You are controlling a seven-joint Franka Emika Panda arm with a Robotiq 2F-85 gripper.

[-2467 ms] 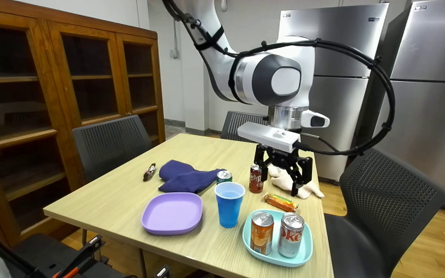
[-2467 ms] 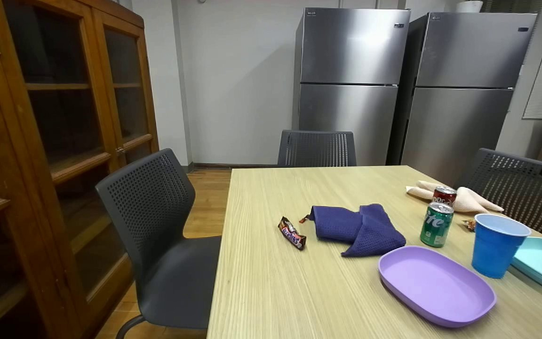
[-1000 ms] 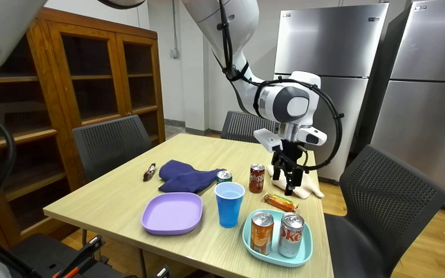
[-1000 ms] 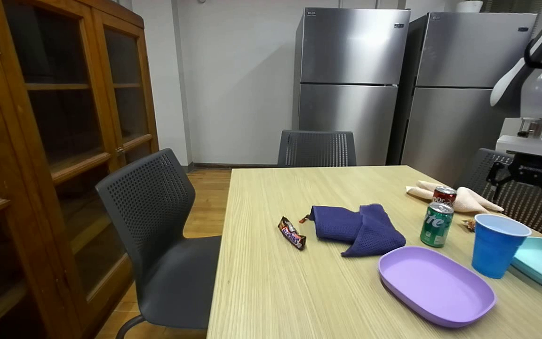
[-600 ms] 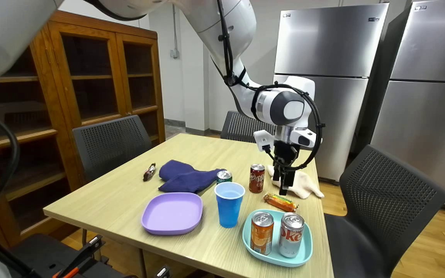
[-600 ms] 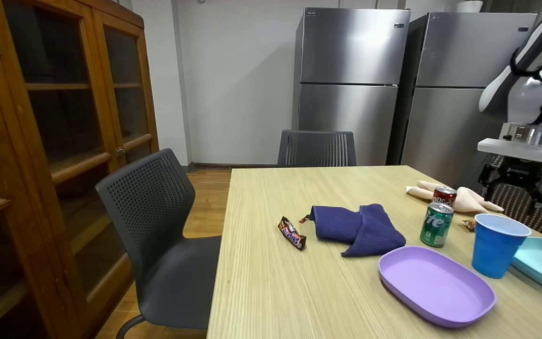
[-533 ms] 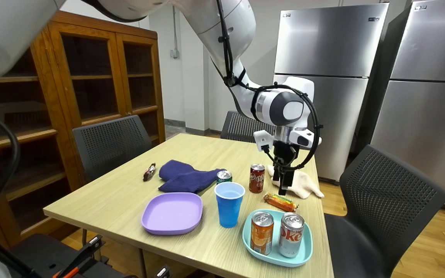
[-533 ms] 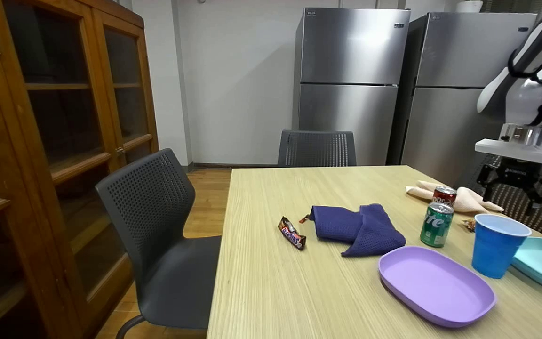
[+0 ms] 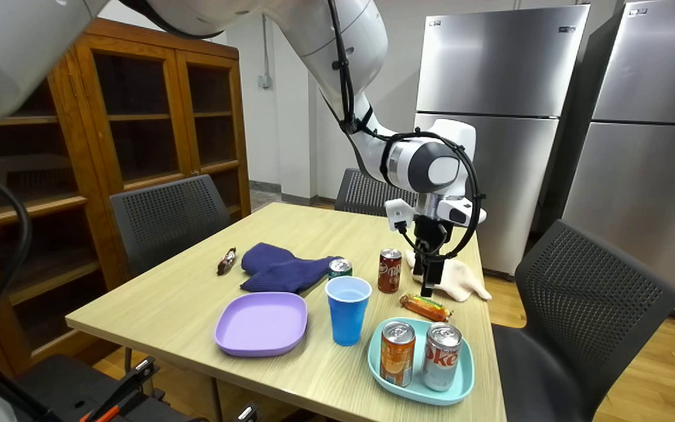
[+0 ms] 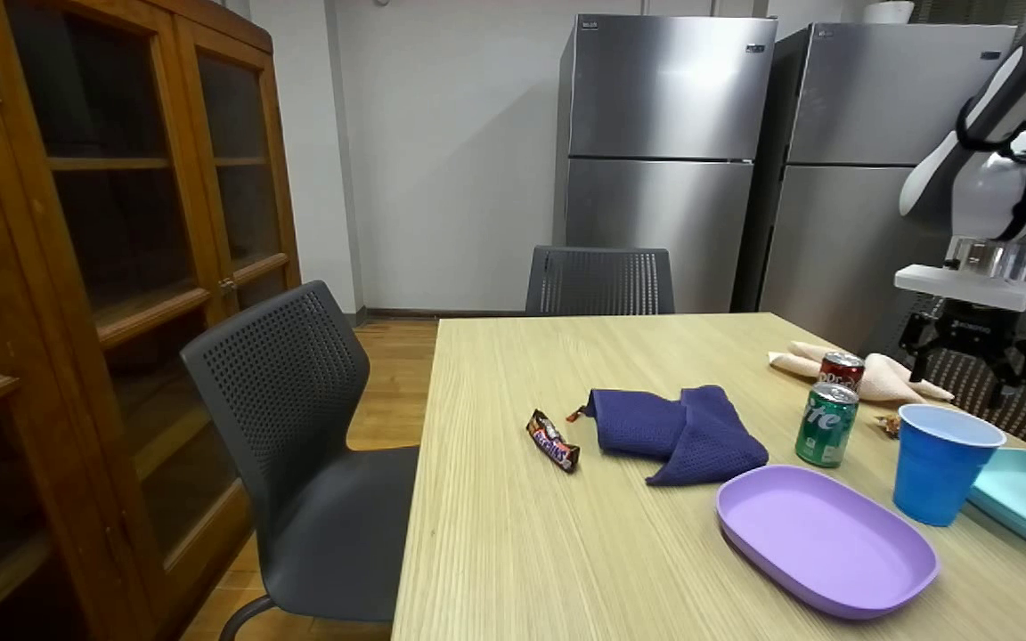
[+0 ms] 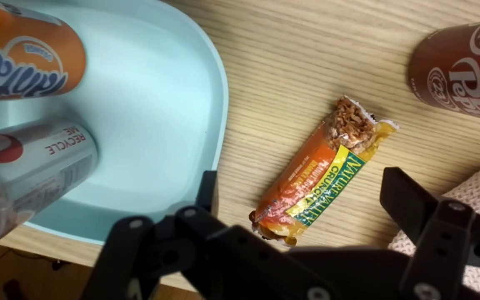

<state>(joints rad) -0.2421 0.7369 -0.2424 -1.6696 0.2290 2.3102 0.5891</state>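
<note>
Gripper (image 11: 300, 179): hangs above the table (image 11: 306, 46), jaws spread wide, grasping nothing.
Granola bar (image 11: 315, 179): on the table, below; in the wrist view, between the jaws, long axis slanting across that gap.
Teal tray (image 11: 161, 137): near the bar; an orange soda can (image 9: 397, 357) and a Coke can (image 9: 442, 358) stand inside.
Blue cup (image 9: 347, 319): upright between the teal tray and purple tray (image 9: 262, 325).

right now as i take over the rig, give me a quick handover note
Jaws: open, holding nothing, above the table near the granola bar.
Things: the bar lies on the table between the turquoise tray and the Dr Pepper can; the orange can and the Coke can stand in the tray.
Done: the jaws are open and close to the bar.
Left: the bar is not yet gripped or lifted.
</note>
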